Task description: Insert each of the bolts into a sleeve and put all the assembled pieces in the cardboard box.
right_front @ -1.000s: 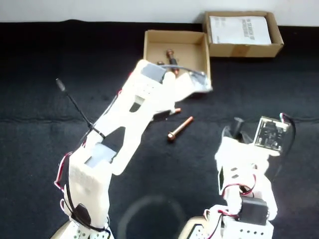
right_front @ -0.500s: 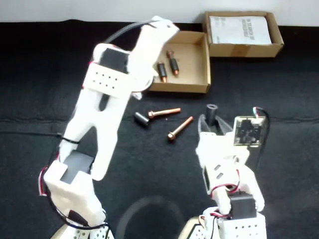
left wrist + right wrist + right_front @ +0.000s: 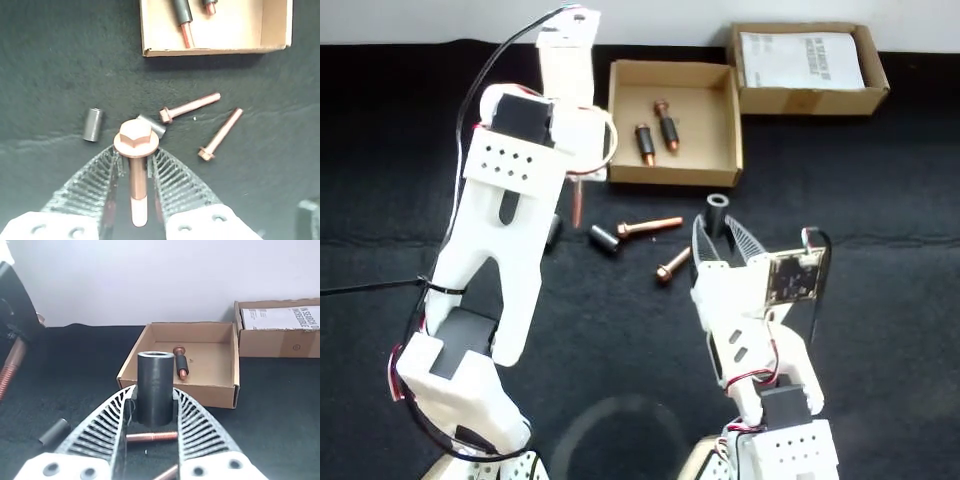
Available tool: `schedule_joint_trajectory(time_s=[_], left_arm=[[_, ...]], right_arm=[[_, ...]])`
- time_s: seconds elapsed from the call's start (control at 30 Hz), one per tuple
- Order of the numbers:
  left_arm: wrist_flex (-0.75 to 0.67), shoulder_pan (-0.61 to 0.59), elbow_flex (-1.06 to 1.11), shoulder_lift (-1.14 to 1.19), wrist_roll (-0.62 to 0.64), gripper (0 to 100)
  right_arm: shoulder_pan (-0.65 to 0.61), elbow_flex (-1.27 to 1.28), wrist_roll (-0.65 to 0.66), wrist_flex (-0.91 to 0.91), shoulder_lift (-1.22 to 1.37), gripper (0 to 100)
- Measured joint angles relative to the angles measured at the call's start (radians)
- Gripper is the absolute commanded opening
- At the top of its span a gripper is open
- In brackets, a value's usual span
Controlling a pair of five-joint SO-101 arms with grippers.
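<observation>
In the high view my left gripper (image 3: 579,180) is shut on a copper bolt (image 3: 577,205) that hangs left of the cardboard box (image 3: 672,178). The left wrist view has the bolt (image 3: 136,142) between the fingers of my left gripper (image 3: 135,157), head outward. My right gripper (image 3: 718,232) is shut on a dark sleeve (image 3: 718,211), held upright (image 3: 155,387) in front of the box (image 3: 210,392). Two assembled pieces (image 3: 657,135) lie in the box. Two loose bolts (image 3: 648,226) (image 3: 672,264) and a sleeve (image 3: 604,240) lie on the black mat between the arms.
Another loose sleeve (image 3: 92,124) lies near the left arm, half hidden by it in the high view. A second cardboard box (image 3: 807,65) with a printed sheet stands at the back right. Black mat (image 3: 880,200) covers the table.
The left arm has swung back from over the box to its left side. The right arm has moved left and forward with the sleeve, toward the loose bolts.
</observation>
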Motion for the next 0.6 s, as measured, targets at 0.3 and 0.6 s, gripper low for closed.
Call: schedule_joint_trajectory(time_s=[0.3,0.6], left_arm=[[-0.008,0.054,0.000,0.000,0.149,1],[-0.129,0.066,0.000,0.000,0.153,1]], right_arm=[[-0.015,0.120,0.000,-0.278,0.002,0.7],[-0.044,0.120,0.000,-0.402,0.000,0.7]])
